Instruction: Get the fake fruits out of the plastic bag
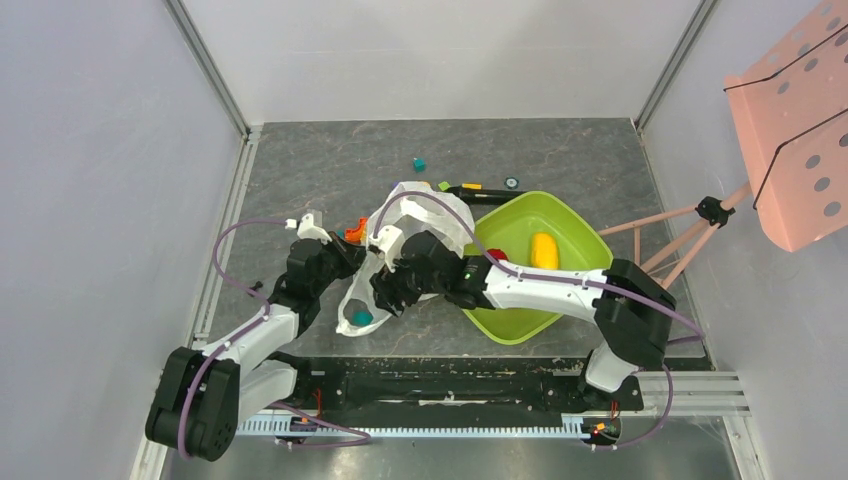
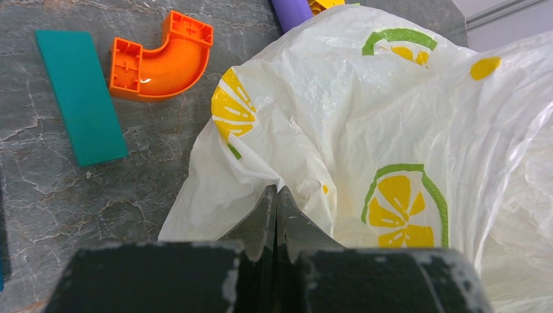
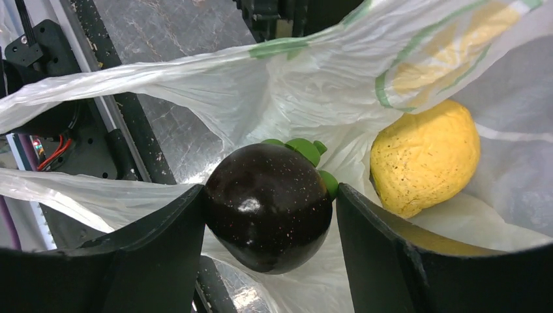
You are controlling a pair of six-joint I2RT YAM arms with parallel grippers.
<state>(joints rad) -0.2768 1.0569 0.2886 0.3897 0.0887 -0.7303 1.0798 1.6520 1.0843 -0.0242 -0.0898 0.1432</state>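
The white lemon-print plastic bag (image 1: 425, 212) lies mid-table, its mouth toward the arms. My left gripper (image 2: 277, 190) is shut on a fold of the bag (image 2: 391, 111) at its left side; it also shows in the top view (image 1: 345, 257). My right gripper (image 3: 270, 190) reaches inside the bag and is shut on a dark purple-black ball (image 3: 267, 212) with green leaves. A rough yellow fruit (image 3: 424, 156) lies in the bag just right of it. A yellow fruit (image 1: 543, 250) and a red fruit (image 1: 496, 256) lie in the lime-green tray (image 1: 570, 305).
An orange curved block (image 2: 163, 59), a teal flat block (image 2: 81, 98) and a purple cylinder (image 2: 291, 10) lie left of and behind the bag. Small toy pieces (image 1: 420, 163) lie further back. A pink perforated board on a tripod (image 1: 800, 130) stands at the right.
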